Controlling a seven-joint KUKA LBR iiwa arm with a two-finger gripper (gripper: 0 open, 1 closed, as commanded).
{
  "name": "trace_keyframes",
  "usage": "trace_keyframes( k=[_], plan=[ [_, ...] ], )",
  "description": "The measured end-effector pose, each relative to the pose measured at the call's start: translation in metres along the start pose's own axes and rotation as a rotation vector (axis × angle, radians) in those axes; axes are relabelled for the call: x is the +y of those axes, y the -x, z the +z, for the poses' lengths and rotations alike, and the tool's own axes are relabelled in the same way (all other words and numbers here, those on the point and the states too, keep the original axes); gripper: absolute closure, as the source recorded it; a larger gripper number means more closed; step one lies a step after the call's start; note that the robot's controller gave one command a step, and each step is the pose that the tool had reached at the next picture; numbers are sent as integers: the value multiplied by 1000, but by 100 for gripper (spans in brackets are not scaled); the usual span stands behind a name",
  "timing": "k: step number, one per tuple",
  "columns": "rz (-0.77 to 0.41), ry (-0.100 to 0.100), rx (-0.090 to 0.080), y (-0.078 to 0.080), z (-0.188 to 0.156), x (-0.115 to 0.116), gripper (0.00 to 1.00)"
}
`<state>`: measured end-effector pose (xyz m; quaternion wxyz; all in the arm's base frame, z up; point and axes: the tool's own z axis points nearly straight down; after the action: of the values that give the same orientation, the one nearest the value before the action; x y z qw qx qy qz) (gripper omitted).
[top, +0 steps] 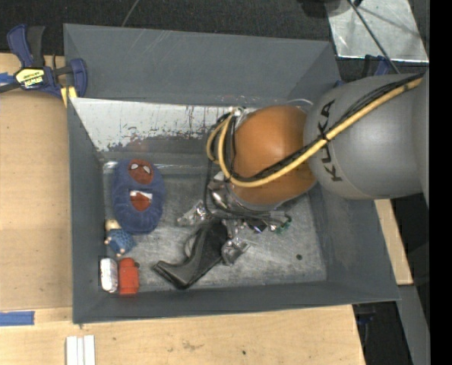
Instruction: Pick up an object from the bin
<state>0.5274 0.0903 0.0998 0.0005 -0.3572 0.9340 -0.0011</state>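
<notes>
My gripper (213, 234) is low in the middle of the bin, under the arm's orange cover. It is open, with one silvery fingertip (190, 218) to the left and the other (236, 250) to the right. A black angled plastic piece (188, 263) lies on the floor. Its upper end runs up between the two fingers and its lower end points to the bin's front. A blue plush toy (137, 198) with red patches lies apart to the left.
A small blue figure (120, 241) and a red and white block (120, 275) sit in the front left corner. The arm and its cover hide the bin's right middle. Bare floor shows at the front right.
</notes>
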Motion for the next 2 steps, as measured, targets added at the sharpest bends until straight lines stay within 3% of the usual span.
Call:
trace_keyframes(
  k=[1, 2],
  plan=[
    [-213, 15, 13, -1, 24, -9, 0],
    [-538, -13, -23, -2, 23, -11, 0]
  ],
)
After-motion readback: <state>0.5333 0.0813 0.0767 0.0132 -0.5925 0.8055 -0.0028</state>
